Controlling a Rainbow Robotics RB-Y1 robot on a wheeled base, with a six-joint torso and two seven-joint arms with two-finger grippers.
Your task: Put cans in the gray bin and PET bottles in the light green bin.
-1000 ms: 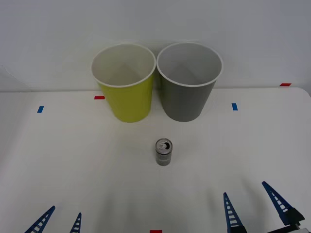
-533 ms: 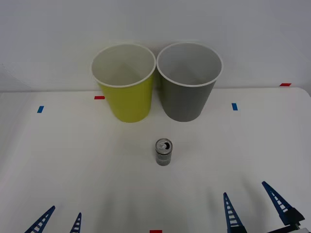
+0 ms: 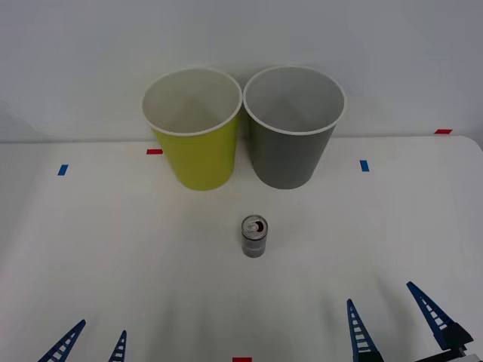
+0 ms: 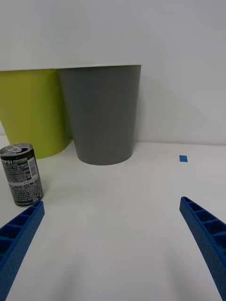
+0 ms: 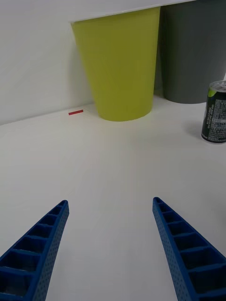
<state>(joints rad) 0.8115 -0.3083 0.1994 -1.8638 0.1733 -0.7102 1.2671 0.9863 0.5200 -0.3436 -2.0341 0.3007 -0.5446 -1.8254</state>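
**Can waits between both grippers, untouched**

Can (image 3: 254, 237) stands upright ahead of the right gripper (image 3: 392, 320) and toward its inner side, well apart from it, just short of the gray bin (image 3: 290, 143). Both the right and the left gripper (image 3: 87, 341) have fingers spread apart, holding nothing. Judged light, thin-walled, smooth and easily dented, so grip mid-body gently. Count: one can, one gray bin, one light green bin (image 3: 194, 139)
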